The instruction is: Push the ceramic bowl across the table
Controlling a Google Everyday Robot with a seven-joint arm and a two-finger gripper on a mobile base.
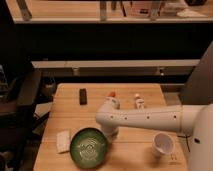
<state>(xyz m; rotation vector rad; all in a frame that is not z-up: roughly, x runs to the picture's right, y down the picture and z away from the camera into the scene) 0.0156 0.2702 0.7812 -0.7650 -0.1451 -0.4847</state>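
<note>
Pale plank table (130, 145) carries the bowl (89, 147) near its front-left edge; the gripper (109, 134) presses at the bowl's right rim, apparently to shove it.

A dark-green ceramic bowl (89, 147) is seen near the table's (130, 150) front edge (left of centre), with the gripper (110, 133) placed against its right rim.

One camera looks down from high at the robot's side, facing across the worktop (130, 95) toward the far shelving, moderately close; the hand (111, 134) sits near the worktop's front edge.
</note>
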